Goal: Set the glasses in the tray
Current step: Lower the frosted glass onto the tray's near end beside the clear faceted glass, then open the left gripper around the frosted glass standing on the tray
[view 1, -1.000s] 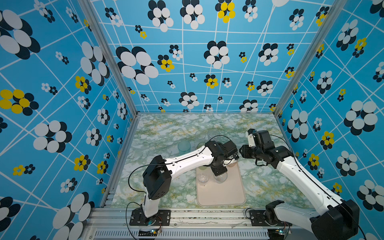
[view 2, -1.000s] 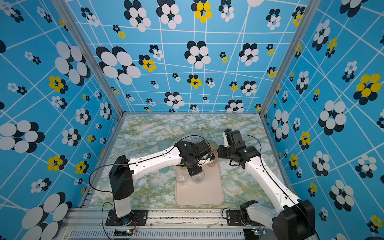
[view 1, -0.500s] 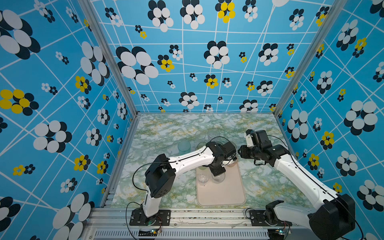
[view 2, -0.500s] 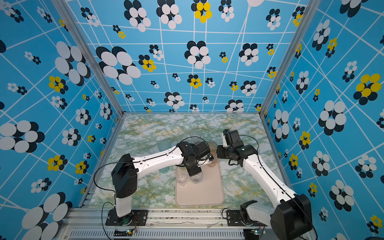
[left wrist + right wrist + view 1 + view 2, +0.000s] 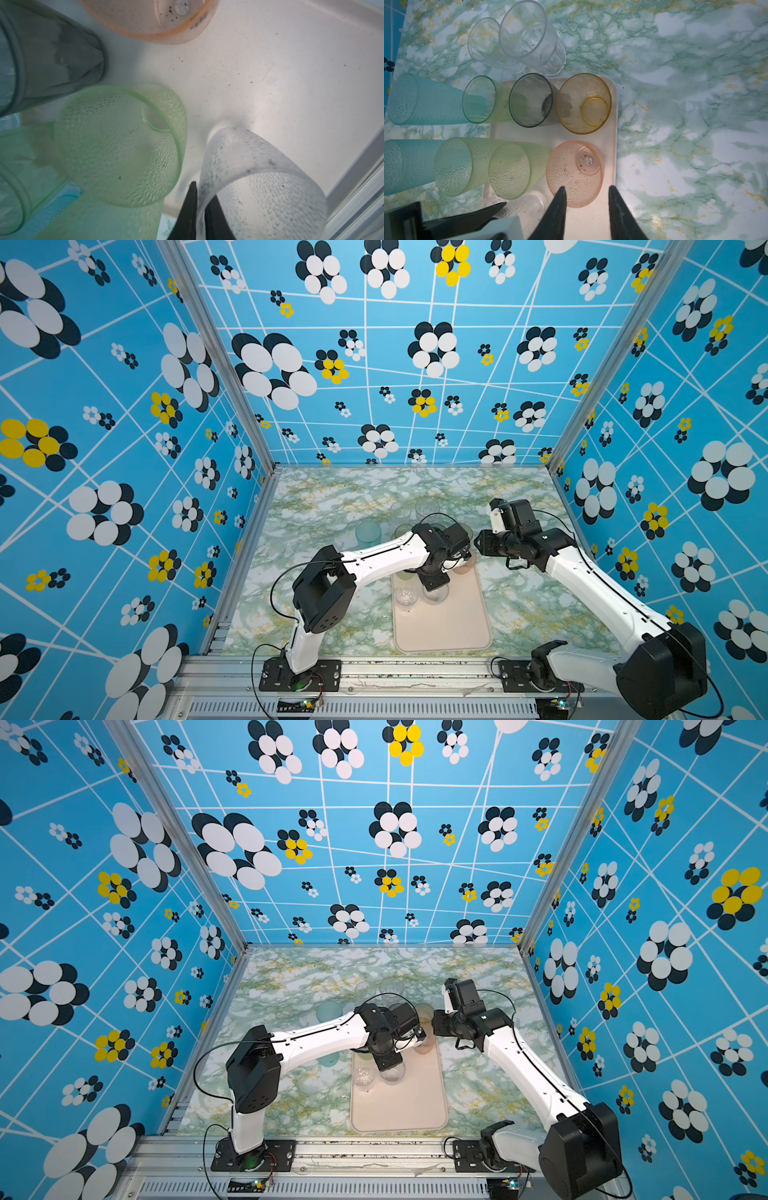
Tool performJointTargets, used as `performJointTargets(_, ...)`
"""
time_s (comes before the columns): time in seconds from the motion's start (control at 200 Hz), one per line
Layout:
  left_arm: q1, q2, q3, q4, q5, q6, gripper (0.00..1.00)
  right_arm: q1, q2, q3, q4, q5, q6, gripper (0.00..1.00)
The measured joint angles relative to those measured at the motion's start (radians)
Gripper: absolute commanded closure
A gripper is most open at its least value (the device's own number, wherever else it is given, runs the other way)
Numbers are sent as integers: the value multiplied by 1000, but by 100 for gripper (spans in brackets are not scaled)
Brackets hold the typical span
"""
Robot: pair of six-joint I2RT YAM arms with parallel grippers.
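Left gripper [image 5: 200, 192] pinches a clear dimpled glass [image 5: 259, 176] on the tray [image 5: 449, 626].
Jaws shut on its wall, near the tray's middle; right gripper [image 5: 586, 188] hangs half-open, empty, over the pink glass [image 5: 571, 166]; teal glass [image 5: 368, 533] off-tray at 11 o'clock.

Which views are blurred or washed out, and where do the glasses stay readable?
Left wrist view: soft close up, green dimpled glass smeared, clear dimpled glass sharper, tray washed pale. Right wrist view: crisp, specks visible in the pink glass. Both top views: evenly lit, but clear glasses nearly vanish against the marble table.
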Motion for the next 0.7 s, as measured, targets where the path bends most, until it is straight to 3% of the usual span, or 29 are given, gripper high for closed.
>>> performJointTargets(0.7, 1, 0, -6, 0, -10, 0, 81, 0, 2, -2, 2, -3, 0, 64)
